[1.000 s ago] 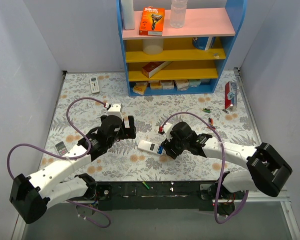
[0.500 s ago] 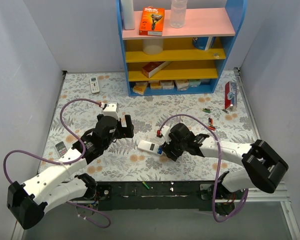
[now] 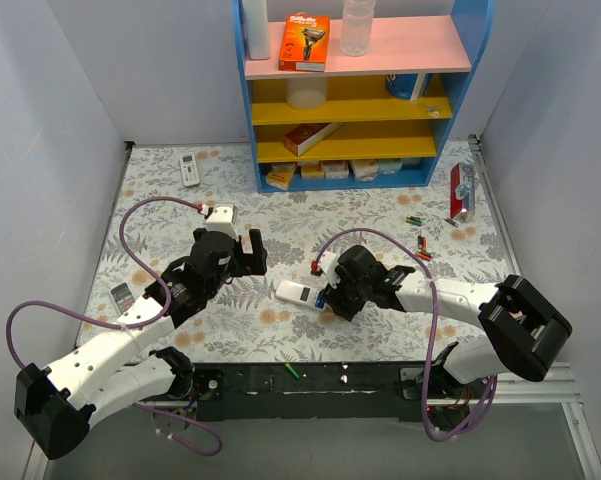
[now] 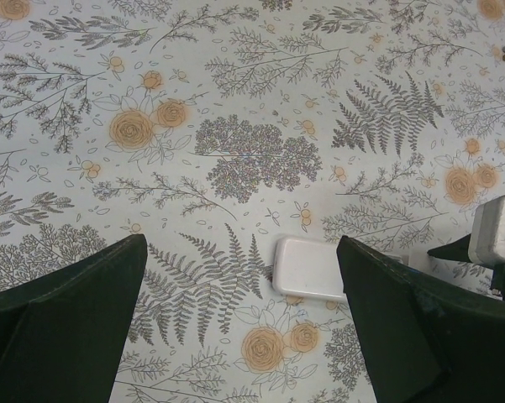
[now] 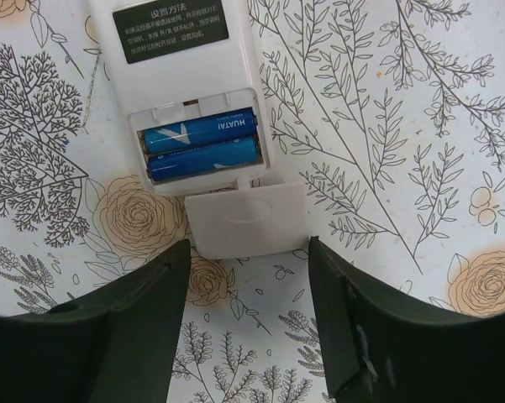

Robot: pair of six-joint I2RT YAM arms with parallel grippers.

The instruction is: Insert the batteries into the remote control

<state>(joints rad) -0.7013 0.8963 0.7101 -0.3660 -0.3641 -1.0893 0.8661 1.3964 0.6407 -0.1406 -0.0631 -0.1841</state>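
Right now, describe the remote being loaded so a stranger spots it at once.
On the floral table, before the blue shelf, find the white remote beside the right claw. Unlike the remote near the shelf, it lies back-up with two blue batteries showing.

The batteries (image 5: 200,143) read HUATAI; the remote control (image 5: 172,75) label (image 5: 170,21) says 设置方法.

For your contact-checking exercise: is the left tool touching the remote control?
Apart. The top external view shows bare patterned cloth between the open left tool and the remote control.
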